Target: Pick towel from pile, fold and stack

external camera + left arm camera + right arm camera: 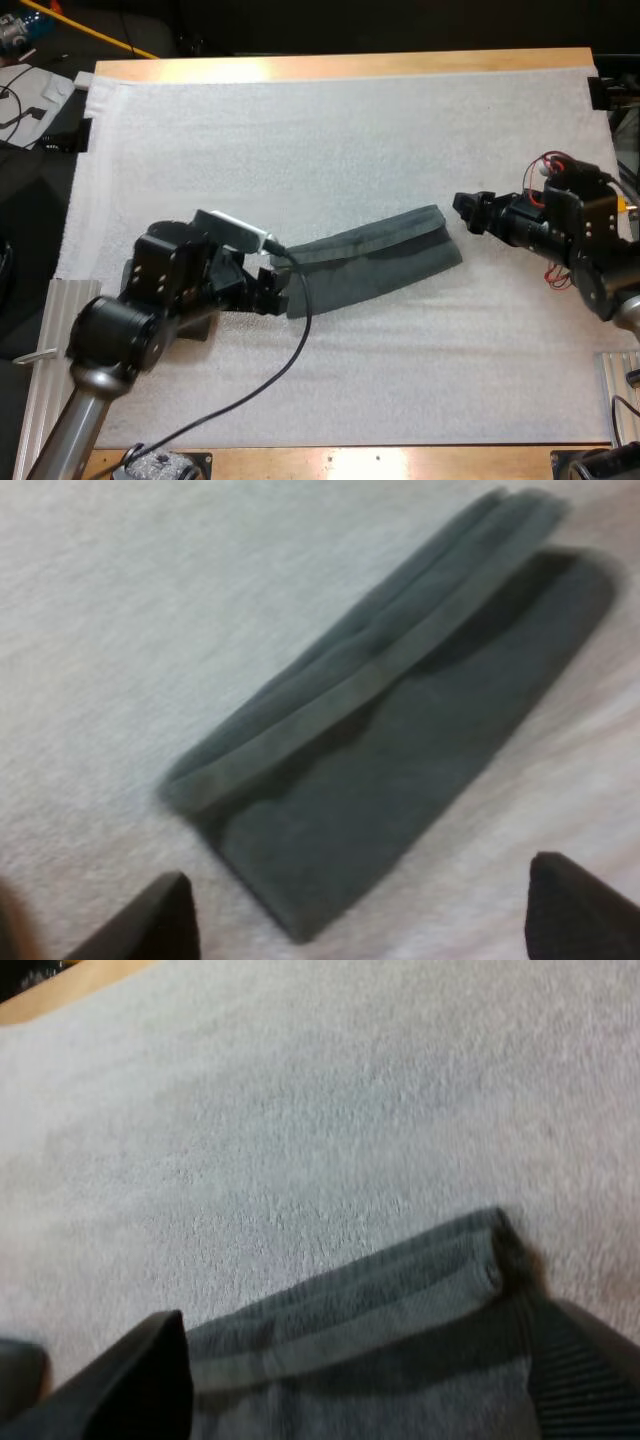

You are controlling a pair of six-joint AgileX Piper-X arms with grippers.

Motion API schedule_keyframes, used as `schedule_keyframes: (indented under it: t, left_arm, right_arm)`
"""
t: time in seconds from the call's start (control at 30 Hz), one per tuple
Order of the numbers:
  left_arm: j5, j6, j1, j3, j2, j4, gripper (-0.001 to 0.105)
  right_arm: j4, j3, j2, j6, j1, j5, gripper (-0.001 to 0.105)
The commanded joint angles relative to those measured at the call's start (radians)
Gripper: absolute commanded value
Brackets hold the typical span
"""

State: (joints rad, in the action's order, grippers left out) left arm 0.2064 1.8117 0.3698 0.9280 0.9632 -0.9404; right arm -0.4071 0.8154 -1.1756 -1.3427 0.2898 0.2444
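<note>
A dark grey-green towel (375, 262) lies folded into a long narrow strip across the middle of the white mat (350, 130), slanting up to the right. My left gripper (275, 290) sits at the strip's near left end. In the left wrist view its fingers (150, 920) stand wide apart, open, just short of the towel (400, 740). My right gripper (468, 212) hovers at the strip's far right end. Its fingers (130, 1380) are open too, spread to either side over the towel's layered edge (380, 1340).
A wooden table edge (340, 66) runs along the far side of the mat. Metal rails (50, 350) stand by the mat's near left and near right corners. Bare mat lies all around the towel.
</note>
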Motion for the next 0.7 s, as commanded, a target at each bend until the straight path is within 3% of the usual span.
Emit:
schedule_keyframes:
  t: [0.0, 0.17, 0.33, 0.53, 0.57, 0.67]
  left_arm:
    - [0.071, 0.091, 0.001, 0.008, -0.079, -0.028, 0.065]
    - [0.109, 0.150, 0.002, 0.008, -0.139, -0.062, 0.065]
    - [0.126, 0.154, 0.003, 0.008, -0.158, -0.092, 0.065]
    - [0.120, 0.149, 0.003, 0.008, -0.156, -0.108, 0.065]
    - [0.120, 0.149, 0.004, 0.007, -0.157, -0.107, 0.065]
    - [0.120, 0.151, 0.006, 0.004, -0.156, -0.108, 0.065]
  right_arm:
    - [-0.205, 0.075, 0.022, -0.103, -0.002, 0.000, 0.068]
    - [-0.319, 0.124, 0.029, -0.175, -0.001, 0.021, 0.065]
    - [-0.350, 0.129, 0.039, -0.201, 0.037, 0.047, 0.037]
    - [-0.332, 0.117, 0.049, -0.202, 0.110, 0.022, 0.014]
    - [-0.316, 0.116, 0.042, -0.204, 0.148, -0.003, 0.004]
    - [-0.287, 0.121, 0.000, -0.189, 0.204, -0.039, 0.000]
